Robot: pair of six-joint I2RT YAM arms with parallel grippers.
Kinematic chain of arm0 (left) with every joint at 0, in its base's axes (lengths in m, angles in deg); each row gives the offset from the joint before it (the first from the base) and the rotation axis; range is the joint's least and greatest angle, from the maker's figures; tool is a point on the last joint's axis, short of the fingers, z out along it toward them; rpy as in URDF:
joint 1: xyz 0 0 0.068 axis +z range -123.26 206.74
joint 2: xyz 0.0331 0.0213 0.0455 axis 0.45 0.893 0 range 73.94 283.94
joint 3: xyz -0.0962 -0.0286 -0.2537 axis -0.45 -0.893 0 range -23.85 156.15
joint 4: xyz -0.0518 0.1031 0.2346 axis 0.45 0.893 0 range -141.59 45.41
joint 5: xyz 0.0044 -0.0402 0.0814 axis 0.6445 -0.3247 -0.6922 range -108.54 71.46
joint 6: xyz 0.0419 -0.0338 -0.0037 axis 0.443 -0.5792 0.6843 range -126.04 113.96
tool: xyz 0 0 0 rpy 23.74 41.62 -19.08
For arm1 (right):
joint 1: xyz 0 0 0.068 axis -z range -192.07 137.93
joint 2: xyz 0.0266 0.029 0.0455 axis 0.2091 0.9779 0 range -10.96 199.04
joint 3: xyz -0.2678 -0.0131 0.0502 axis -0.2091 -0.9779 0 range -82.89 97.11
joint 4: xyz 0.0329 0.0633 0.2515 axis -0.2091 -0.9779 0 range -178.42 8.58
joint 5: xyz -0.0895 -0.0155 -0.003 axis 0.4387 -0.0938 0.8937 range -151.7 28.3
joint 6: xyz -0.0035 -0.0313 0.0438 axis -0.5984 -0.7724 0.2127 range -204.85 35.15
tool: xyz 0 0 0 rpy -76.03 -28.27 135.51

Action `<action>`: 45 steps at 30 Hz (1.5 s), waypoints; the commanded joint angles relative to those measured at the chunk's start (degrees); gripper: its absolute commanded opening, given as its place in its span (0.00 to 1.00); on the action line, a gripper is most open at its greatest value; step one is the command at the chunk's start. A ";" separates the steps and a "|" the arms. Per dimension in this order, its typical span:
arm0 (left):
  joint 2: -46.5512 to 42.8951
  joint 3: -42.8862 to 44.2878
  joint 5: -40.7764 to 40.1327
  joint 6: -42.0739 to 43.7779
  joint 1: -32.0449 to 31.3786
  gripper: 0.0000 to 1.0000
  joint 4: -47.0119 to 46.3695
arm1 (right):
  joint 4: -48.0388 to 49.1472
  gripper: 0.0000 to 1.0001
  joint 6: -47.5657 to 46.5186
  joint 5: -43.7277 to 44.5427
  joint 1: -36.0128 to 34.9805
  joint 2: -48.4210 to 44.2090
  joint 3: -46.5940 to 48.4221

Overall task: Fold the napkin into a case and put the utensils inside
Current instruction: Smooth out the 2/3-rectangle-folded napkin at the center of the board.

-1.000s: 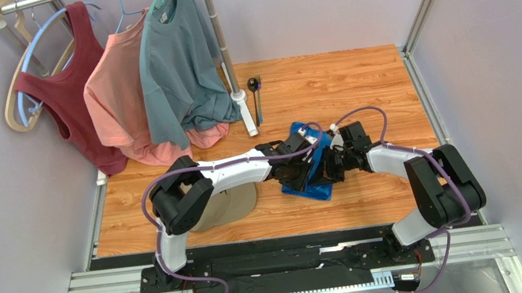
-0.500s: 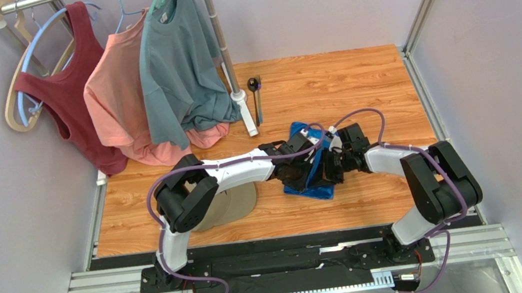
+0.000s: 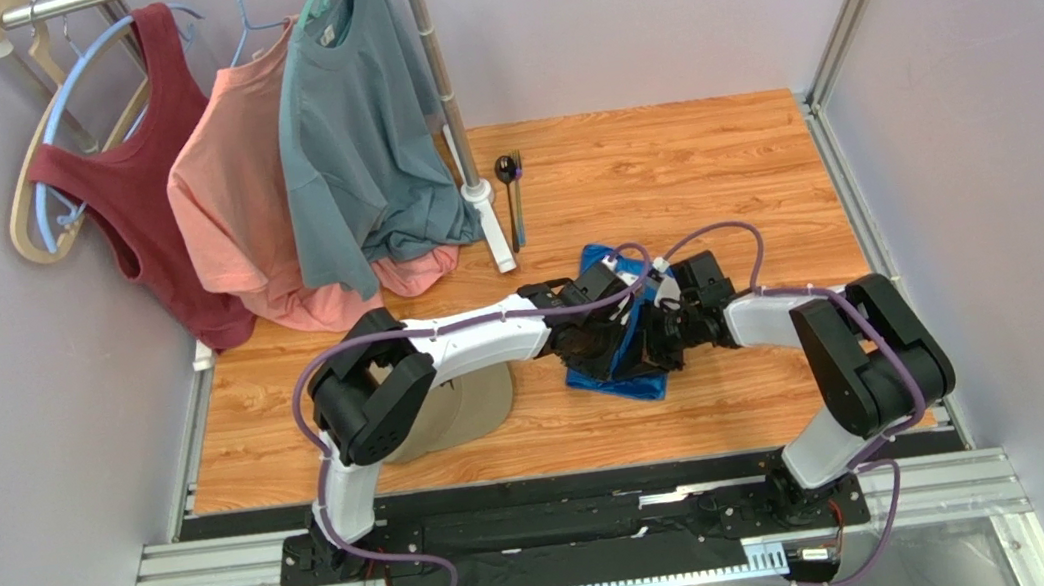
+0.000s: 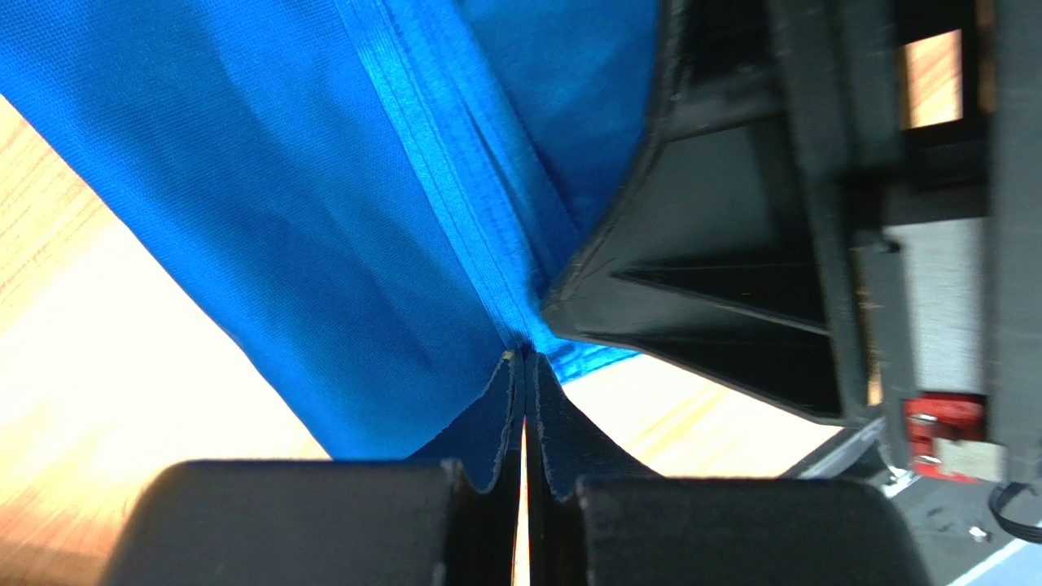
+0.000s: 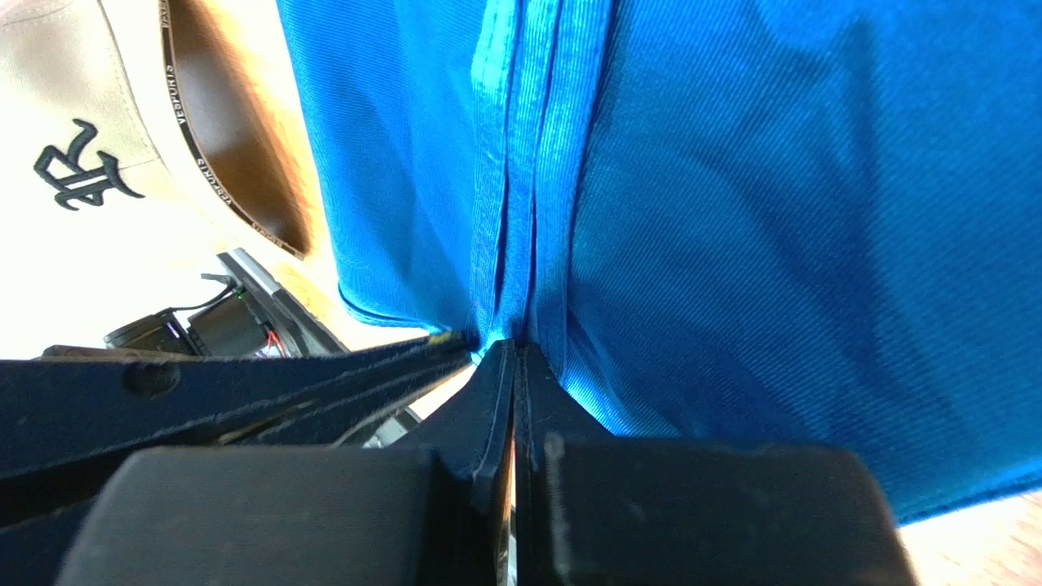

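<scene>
Overhead, both arms reach to the middle of the wood-grain table (image 3: 677,159), and their black wrists crowd over the napkin (image 3: 634,378), so that only its far and near ends show as bright blue slivers; how the fingers stand cannot be told from there. Up close, the wrist cameras settle it. The left gripper (image 4: 526,366) has its two dark pads pressed together on a stitched hem of the napkin. The right gripper (image 5: 514,357) is likewise pinched tight on a bunch of stacked hems, with the other gripper's black body right beside it. The cloth is thin, finely ribbed and faintly shiny, with raised stitched edges running away from each pinch and soft creases across it. Only the top view shows the black-bowled spoon (image 3: 506,170) and the slim bluish fork (image 3: 520,206), lying side by side near the foot of the white rack pole (image 3: 495,236), well apart from the napkin. A tan cap (image 3: 460,410) sits under the left arm; the right wrist view adds its dark embroidered mark and printed inner band.
</scene>
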 commanded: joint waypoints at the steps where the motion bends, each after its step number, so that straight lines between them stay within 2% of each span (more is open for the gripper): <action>1: -3.38 2.48 1.66 -1.98 -0.32 0.00 0.00 | 3.10 0.00 0.62 0.58 -0.68 1.04 -1.24; 14: 0.75 1.17 6.67 -6.47 -0.23 0.00 -5.62 | 2.93 0.00 2.90 1.45 -0.76 -1.41 -1.76; 20: 1.80 -1.21 5.53 -7.52 -0.23 0.00 -7.91 | -7.86 0.00 0.54 6.98 -0.50 -7.57 2.18; 25: 1.98 -2.79 4.47 -8.14 -0.23 0.00 -10.10 | -11.22 0.00 -0.44 8.93 -0.15 -9.42 4.30; 39: -0.04 -5.70 3.94 -8.40 -0.23 0.00 -13.53 | -1.83 0.00 1.76 3.48 -1.20 -0.20 3.16; 41: -0.57 -5.78 4.12 -8.14 -0.23 0.05 -13.01 | -1.74 0.00 1.32 4.18 -1.03 1.03 2.11; 45: -6.09 -6.31 4.47 -6.91 0.56 0.21 -11.08 | -2.35 0.00 -0.35 6.03 -0.41 1.74 0.61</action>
